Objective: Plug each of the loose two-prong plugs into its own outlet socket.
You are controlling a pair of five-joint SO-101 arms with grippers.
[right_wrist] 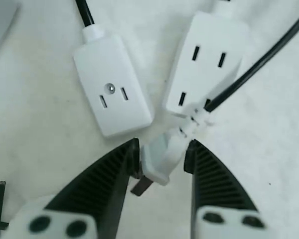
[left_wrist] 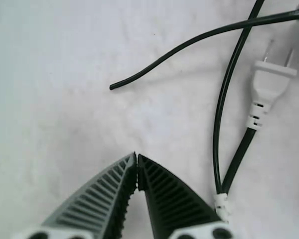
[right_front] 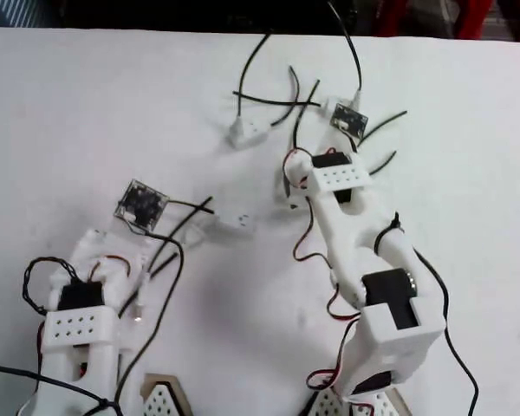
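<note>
The right claw [right_wrist: 163, 147] pinches a white moulded two-prong plug [right_wrist: 157, 162] by its sides between black ribbed fingers. The plug's black cord [right_wrist: 249, 69] leaves from the far end. A dark tip at the near end, towards the claw's base, looks like a prong, though I cannot be sure.

Just beyond the held plug, two sockets lie on the white worktop [right_wrist: 35, 129]. One is a white single-outlet block [right_wrist: 112, 92]. Beside it is a longer white outlet block with two pairs of slots [right_wrist: 204, 59], and its near end sits close against the plug's cord end.

I judge the step to be the first insertion: the plug is gripped at the sockets but not seated. If the prongs do face back, the plug needs turning first. Then the prongs must line up with one pair of slots and push in straight. The blocks lie loose and may slide.

The left claw [left_wrist: 137, 156] is pressed together on nothing, over bare worktop. Off to one side, a second white two-prong plug [left_wrist: 271, 79] lies flat and untouched, its prongs pointing away from the claw.
</note>
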